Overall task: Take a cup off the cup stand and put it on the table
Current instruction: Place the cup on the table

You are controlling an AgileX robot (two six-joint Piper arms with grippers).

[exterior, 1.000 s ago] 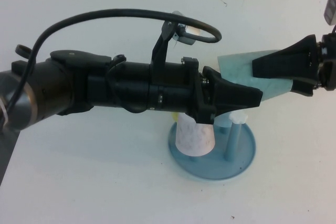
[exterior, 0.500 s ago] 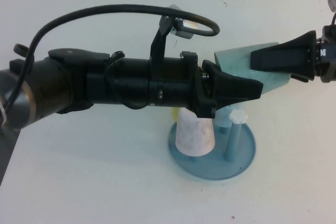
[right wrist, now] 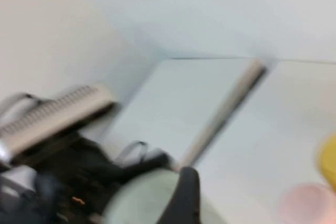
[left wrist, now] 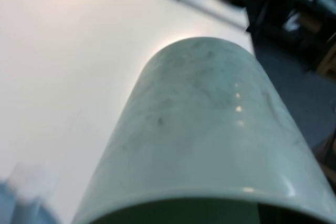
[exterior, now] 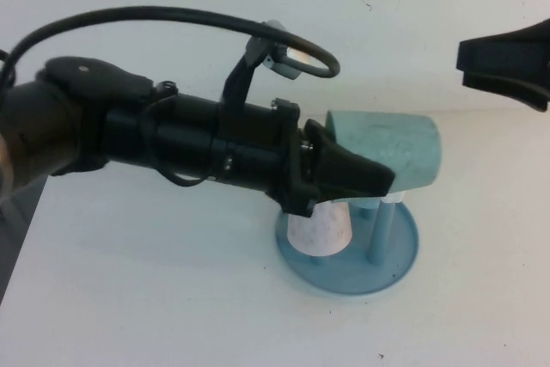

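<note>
My left gripper (exterior: 374,176) is shut on the rim of the mint-green cup (exterior: 404,148) and holds it on its side in the air, just above the cup stand (exterior: 397,257). In the left wrist view the cup (left wrist: 210,129) fills the frame. The stand is a round blue dish with upright pegs (exterior: 379,231); it rests on the white table (exterior: 155,298). My right gripper (exterior: 471,62) is open and empty, up at the far right, clear of the cup. One of its fingers (right wrist: 186,192) shows in the right wrist view, over the cup (right wrist: 139,203).
A pale pinkish cup (exterior: 320,228) sits upside down on the stand under my left gripper. The left arm and its cable (exterior: 172,15) span the left half of the table. Blurred yellow (right wrist: 331,161) and pink (right wrist: 310,203) shapes show in the right wrist view.
My right gripper has let go of the mint cup and drawn back up and to the right. My left gripper now holds the cup alone and has shifted slightly left and down.
</note>
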